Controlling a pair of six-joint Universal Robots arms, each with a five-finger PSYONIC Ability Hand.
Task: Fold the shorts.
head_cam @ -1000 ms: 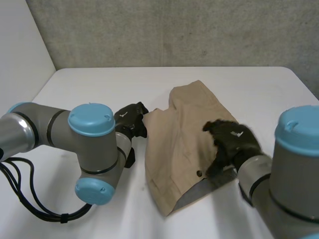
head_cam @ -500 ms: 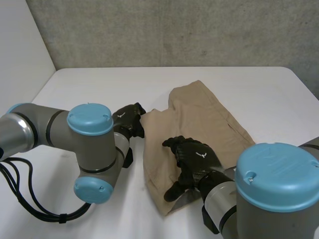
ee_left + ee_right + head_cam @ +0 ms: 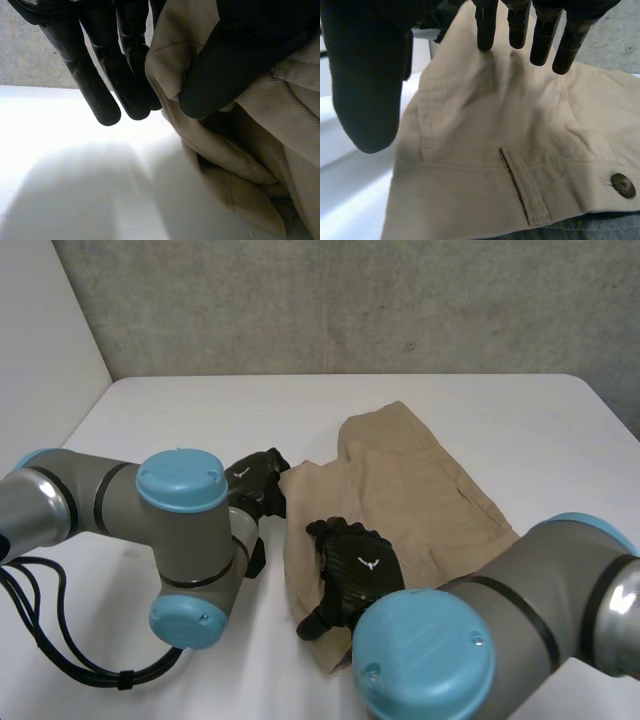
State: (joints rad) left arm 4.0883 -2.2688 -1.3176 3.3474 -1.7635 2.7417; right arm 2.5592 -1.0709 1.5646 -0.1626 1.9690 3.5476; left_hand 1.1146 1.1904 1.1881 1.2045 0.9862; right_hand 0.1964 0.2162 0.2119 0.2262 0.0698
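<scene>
- Apparently midway through a fold, the tan shorts (image 3: 410, 480) lie on the table (image 3: 190, 410), right of centre.
- The left hand (image 3: 258, 480) pinches their far-left edge between thumb and fingers, seemingly to anchor or lift that side.
- The right hand (image 3: 352, 565), fingers straight and gripping nothing, is spread over the near-left waistband, likely to flatten it.

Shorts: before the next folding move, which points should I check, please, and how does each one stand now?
1. Left hand pinches the shorts at their edge: ok.
2. Right hand open over the waistband, holding nothing: ok.
3. Right hand presses the cloth down: cannot tell.
4. Cloth smooth at the left hand: not ok, it bunches in folds there.
5. Bare table beside the shorts: ok.
</scene>
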